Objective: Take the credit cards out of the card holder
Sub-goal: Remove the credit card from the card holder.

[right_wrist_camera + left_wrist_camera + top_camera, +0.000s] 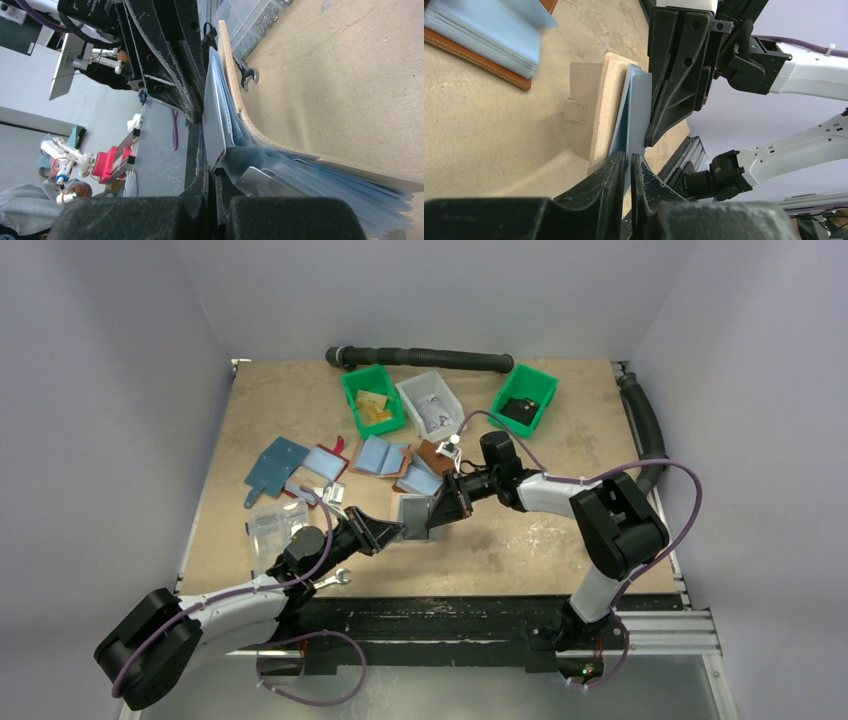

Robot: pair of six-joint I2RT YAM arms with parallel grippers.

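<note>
Both grippers hold the card holder [415,512] up above the middle of the table. It has a beige cover [606,105] with a clasp tab and blue plastic sleeves [310,175] fanned open. My left gripper [628,156] is shut on a thin light blue plastic sleeve. My right gripper [210,172] is shut on the opposite edge of the card holder, its fingers [674,75] right next to the sleeve. A grey card face [217,125] shows beside the sleeves. In the top view the two grippers [398,530] [438,512] almost touch.
Brown wallets with blue lining [385,457] [484,35] lie behind the arms. A clear plastic box [275,525] and a wrench [335,578] sit near the left arm. Two green bins [372,398] [525,398], a clear bin [430,400] and a black hose [420,357] line the back.
</note>
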